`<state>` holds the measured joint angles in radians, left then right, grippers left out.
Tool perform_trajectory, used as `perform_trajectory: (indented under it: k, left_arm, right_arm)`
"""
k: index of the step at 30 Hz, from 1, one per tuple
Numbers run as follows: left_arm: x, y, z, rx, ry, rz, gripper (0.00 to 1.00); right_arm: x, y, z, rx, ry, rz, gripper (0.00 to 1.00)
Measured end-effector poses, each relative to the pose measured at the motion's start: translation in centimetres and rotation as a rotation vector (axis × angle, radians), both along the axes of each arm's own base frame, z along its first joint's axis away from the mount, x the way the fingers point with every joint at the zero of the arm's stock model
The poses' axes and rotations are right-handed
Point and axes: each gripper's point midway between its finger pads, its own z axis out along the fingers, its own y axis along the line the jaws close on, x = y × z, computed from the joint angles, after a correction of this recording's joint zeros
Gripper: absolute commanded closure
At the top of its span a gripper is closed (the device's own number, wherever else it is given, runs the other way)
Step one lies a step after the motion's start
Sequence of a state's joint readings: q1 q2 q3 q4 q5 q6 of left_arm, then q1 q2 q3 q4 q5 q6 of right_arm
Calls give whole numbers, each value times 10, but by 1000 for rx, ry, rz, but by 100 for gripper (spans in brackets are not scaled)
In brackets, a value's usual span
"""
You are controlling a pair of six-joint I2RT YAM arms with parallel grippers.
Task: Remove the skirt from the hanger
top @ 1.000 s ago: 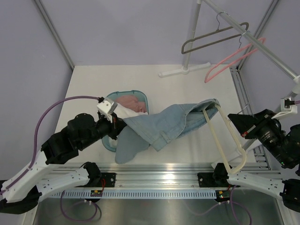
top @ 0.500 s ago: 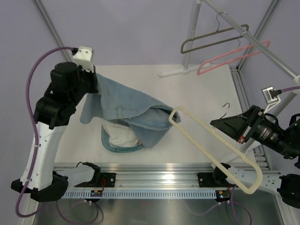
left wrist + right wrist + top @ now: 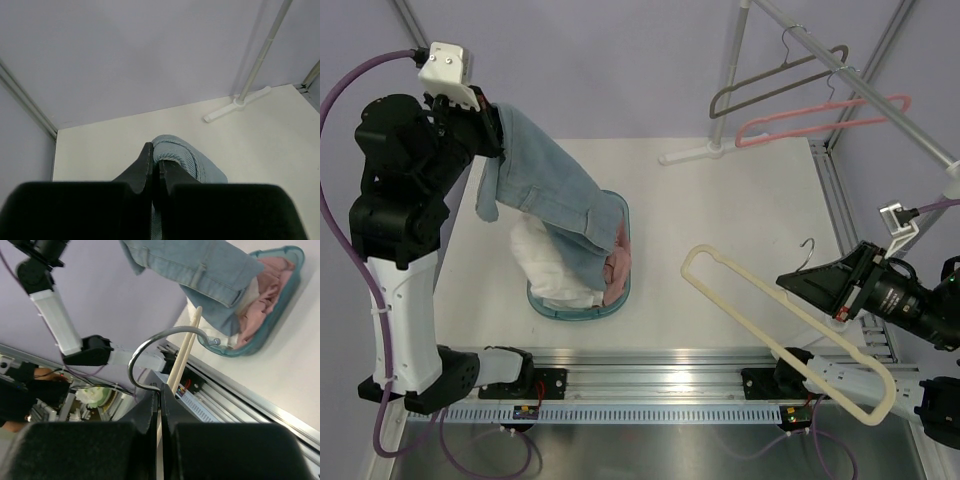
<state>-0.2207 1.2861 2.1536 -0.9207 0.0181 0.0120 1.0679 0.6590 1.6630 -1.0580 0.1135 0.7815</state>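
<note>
Lower faded blue denim skirt (image 3: pixel 550 195), clamped in left tool (image 3: pixel 152 155), toward 5 o'clock into teal plastic basket (image 3: pixel 575 312) — hold cream plastic hanger (image 3: pixel 750 300), pinched in right tool (image 3: pixel 160 392), clear.

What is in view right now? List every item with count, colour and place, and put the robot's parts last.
skirt: one, light blue denim, hanging from the left gripper above the basket, off the hanger
cream hanger: one, cream, bare, held over the table's right front
basket: one, teal, left-centre of the table
clothes: white and pink pieces, in the basket
grey hanger: one, grey, on the rack rail
pink hanger: one, pink, on the rack rail
rack: one, white, back right
table: one, white
left gripper: one, black, raised at left, shut on the skirt
right gripper: one, black, at right, shut on the cream hanger
</note>
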Motion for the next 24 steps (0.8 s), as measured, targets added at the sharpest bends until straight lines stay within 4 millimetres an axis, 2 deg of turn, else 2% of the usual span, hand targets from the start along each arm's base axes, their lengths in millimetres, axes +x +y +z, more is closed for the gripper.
perform_trajectory:
  k: [6, 9, 13, 15, 19, 24]
  left_arm:
    - [8, -15, 1, -11, -15, -72, 100]
    - [14, -17, -24, -6, 19, -80, 100]
    - [17, -13, -79, 11, 123, -68, 100]
    - [19, -12, -92, 15, 151, -64, 100]
    - [21, -13, -93, 13, 142, -73, 100]
    - [13, -22, -98, -2, 118, -130, 100]
  right_arm:
    - [9, 3, -35, -95, 48, -37, 100]
    - [11, 0, -40, -102, 51, -53, 100]
    - [9, -7, -39, -88, 45, -62, 100]
    - [8, -10, -40, -88, 46, -64, 100]
    - [8, -11, -44, -90, 54, -71, 100]
    - [8, -13, -52, -92, 67, -79, 100]
